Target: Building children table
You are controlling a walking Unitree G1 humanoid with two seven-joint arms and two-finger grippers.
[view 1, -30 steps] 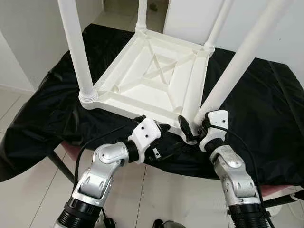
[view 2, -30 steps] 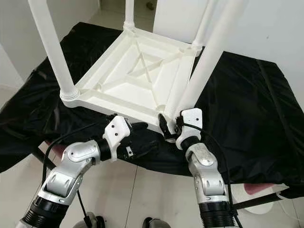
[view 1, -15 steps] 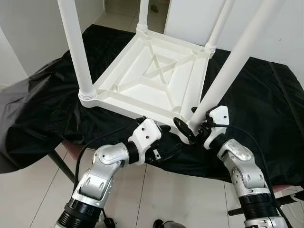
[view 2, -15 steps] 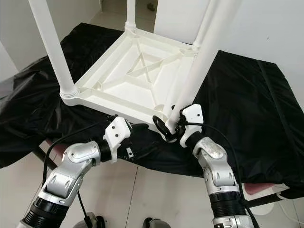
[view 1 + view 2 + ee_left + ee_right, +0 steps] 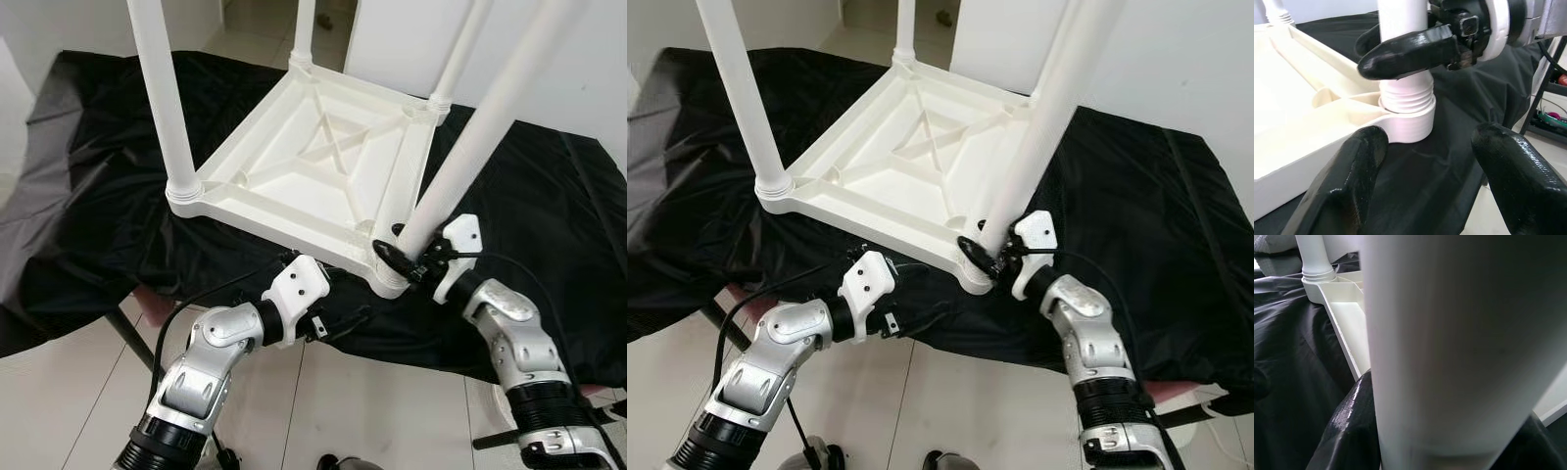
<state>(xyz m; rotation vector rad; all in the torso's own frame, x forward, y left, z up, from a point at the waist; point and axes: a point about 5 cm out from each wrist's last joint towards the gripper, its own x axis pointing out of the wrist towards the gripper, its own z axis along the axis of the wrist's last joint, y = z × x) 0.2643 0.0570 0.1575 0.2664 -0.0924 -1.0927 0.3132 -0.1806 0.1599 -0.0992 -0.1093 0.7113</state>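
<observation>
A white children table (image 5: 323, 166) lies upside down on a black cloth, with its legs pointing up. My right gripper (image 5: 400, 255) is shut on the near-right leg (image 5: 480, 127) just above its threaded base (image 5: 1406, 105); one black finger (image 5: 1405, 49) crosses the front of the leg. In the right wrist view that leg (image 5: 1449, 342) stands between the fingers (image 5: 1352, 426). My left gripper (image 5: 1435, 176) is open, low in front of the same corner, fingers apart and holding nothing. It points at the leg's socket from the near side (image 5: 338, 313).
The black cloth (image 5: 549, 215) covers a low stand and hangs over its edges. The near-left leg (image 5: 167, 108) and two far legs stand upright. White tiled floor (image 5: 69, 392) lies in front; a dark metal support leg (image 5: 127, 343) slants below the cloth.
My right gripper has turned about the near-right leg's base, where it already was. The left gripper has dropped back slightly. The camera has shifted a little.
</observation>
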